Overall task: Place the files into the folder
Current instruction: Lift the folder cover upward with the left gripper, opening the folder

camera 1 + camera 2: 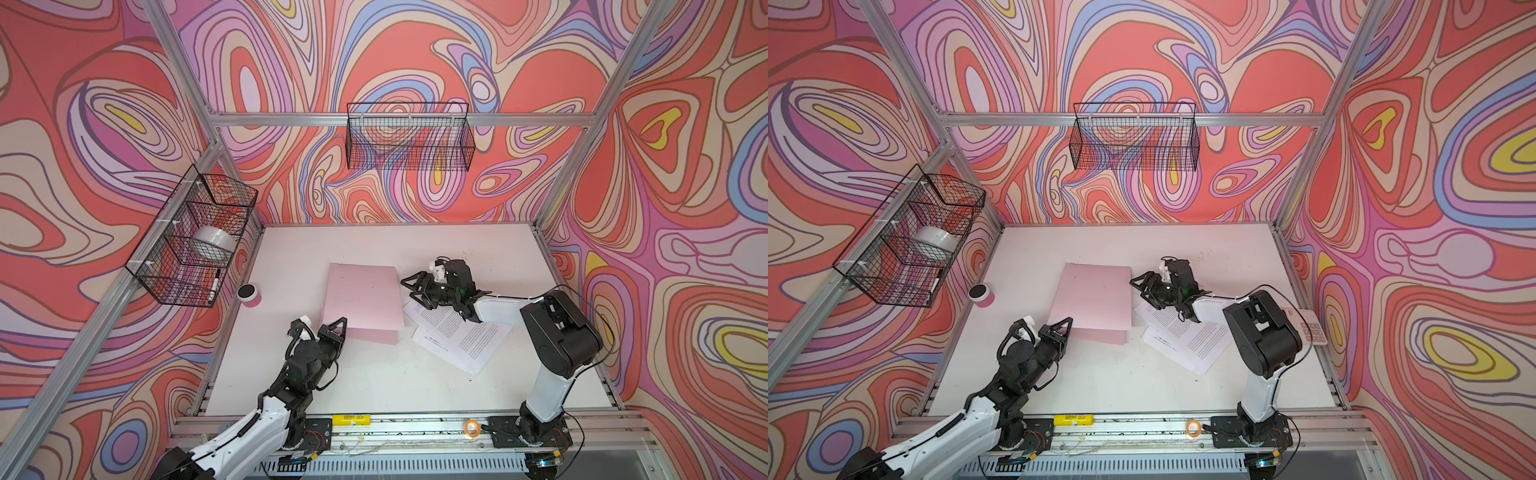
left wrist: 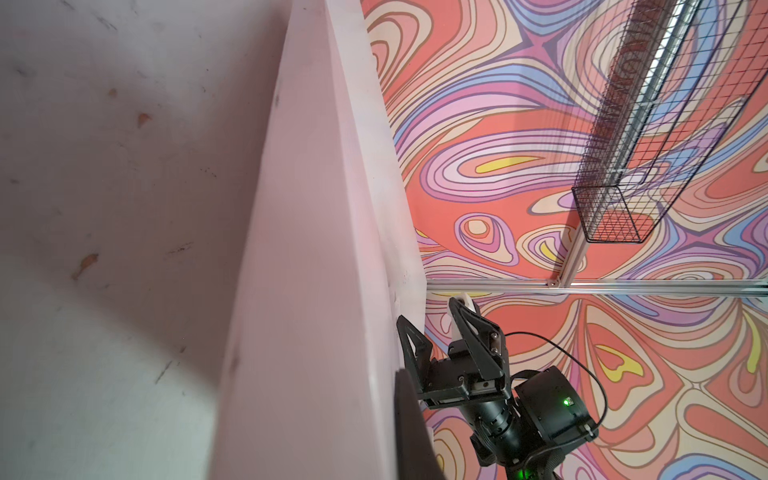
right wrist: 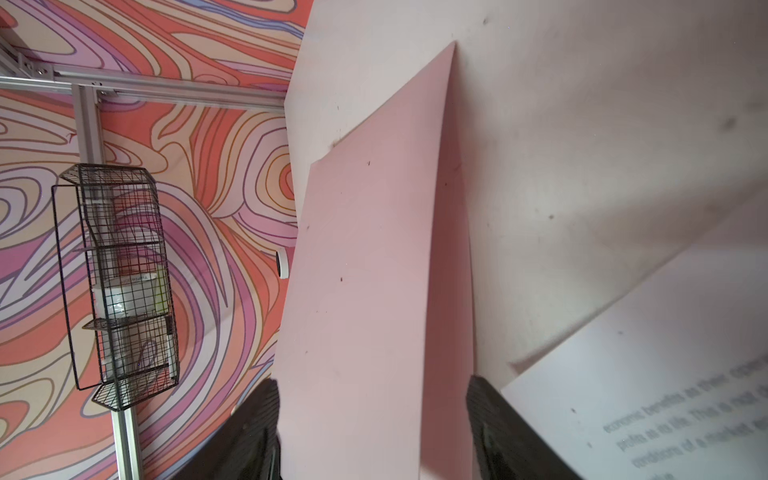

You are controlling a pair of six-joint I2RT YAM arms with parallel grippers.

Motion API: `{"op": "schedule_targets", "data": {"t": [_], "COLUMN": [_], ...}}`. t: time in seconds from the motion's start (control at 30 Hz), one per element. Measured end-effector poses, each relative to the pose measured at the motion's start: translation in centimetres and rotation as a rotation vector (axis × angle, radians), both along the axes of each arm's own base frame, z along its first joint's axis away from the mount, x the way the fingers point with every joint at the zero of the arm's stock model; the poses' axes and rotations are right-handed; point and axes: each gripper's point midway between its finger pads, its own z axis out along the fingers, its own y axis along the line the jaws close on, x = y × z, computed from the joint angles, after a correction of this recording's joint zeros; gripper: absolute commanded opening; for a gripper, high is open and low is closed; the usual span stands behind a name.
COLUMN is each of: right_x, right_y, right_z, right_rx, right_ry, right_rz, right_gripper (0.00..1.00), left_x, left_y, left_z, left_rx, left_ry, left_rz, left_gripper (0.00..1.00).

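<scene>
Two sheets at least showing of the files [image 1: 461, 336], fanned flat on the counter [image 1: 374, 386] just right of the folder [image 1: 365, 291], far corner close against its right edge, none inside yet. Pink folder lying mid-counter, top cover raised off the lower flap along the near edge in both top views.

Left gripper [image 1: 338, 326] at the near left corner of that cover, jaws closed tight, seemingly pinching the cover and holding it up; borne out by the edge-on pink sheet filling the left wrist view.

Right gripper [image 1: 409, 290] low beside the folder's right edge, over the far end of the papers, jaws spread wide with nothing gripped; cover seen through the gap in the right wrist view.

Step in hand, by the look of it: opening the folder.

Next, probably: bring the open jaws to the cover's right edge, close, and swing the cover over to the left far enough to bare the inside, then take the sheets by an edge and slide them across. Calls for a thin, shallow pinch: flat paper on a flat counter, little to bite on.
</scene>
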Motion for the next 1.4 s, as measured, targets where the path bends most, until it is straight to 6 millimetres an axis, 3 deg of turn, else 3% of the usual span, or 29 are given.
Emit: {"op": "schedule_targets", "data": {"t": [0.2,0.5,0.77,0.87,0.93,0.97,1.03,1.2,1.23,1.27,1.3,1.33,1.37,1.4], "right_x": [-0.4,-1.2,-0.4,-0.5,-0.5,-0.5,-0.5,-0.3,-0.4,-0.4,-0.4,-0.4,-0.4,-0.3], "right_y": [1.4,0.0,1.7,2.6,3.1,3.3,3.5,3.5,3.5,3.5,3.4,3.4,3.4,3.4], "right_z": [0.4,-2.6,-1.9,-1.8,-1.7,-1.6,-1.6,-1.5,-1.5,-1.6,-1.6,-1.5,-1.3,-1.0], "right_rx": [-0.004,-0.129,-0.012,0.033,0.061,0.071,0.088,0.095,0.090,0.084,0.073,0.062,0.051,0.040], "right_ry": [-0.007,0.059,0.028,0.027,0.024,0.023,0.029,0.033,0.032,0.034,0.036,0.035,0.034,0.028], "right_rz": [0.051,0.034,0.061,0.080,0.094,0.097,0.099,0.092,0.092,0.094,0.094,0.097,0.100,0.103], "right_gripper": [0.74,0.72,0.60,0.49,0.37,0.29,0.02,0.00,0.00,0.00,0.00,0.00,0.00,0.00], "left_x": [0.2,0.2,0.1,0.1,0.1,0.1,0.2,0.3,0.2,0.2,0.1,0.0,-0.1,-0.1], "left_y": [-0.3,-0.3,-0.4,-0.5,-0.6,-0.6,-0.6,-0.8,-0.8,-0.9,-0.9,-1.1,-1.2,-1.4], "left_z": [-0.6,0.3,0.5,0.2,-0.2,-0.3,-0.4,-1.0,-1.1,-1.2,-1.4,-1.5,-1.5,-1.2], "left_rx": [0.006,-0.010,-0.013,-0.009,-0.003,-0.001,0.000,0.007,0.012,0.021,0.037,0.053,0.081,0.109], "left_ry": [0.016,-0.014,-0.022,-0.012,0.000,0.004,0.006,0.023,0.027,0.029,0.034,0.041,0.049,0.055], "left_rz": [-0.009,-0.011,-0.019,-0.025,-0.026,-0.026,-0.025,-0.035,-0.038,-0.043,-0.051,-0.062,-0.078,-0.094], "left_gripper": [0.00,0.00,0.00,0.00,0.00,0.00,0.00,0.00,0.12,0.37,0.54,0.90,1.00,1.00]}}
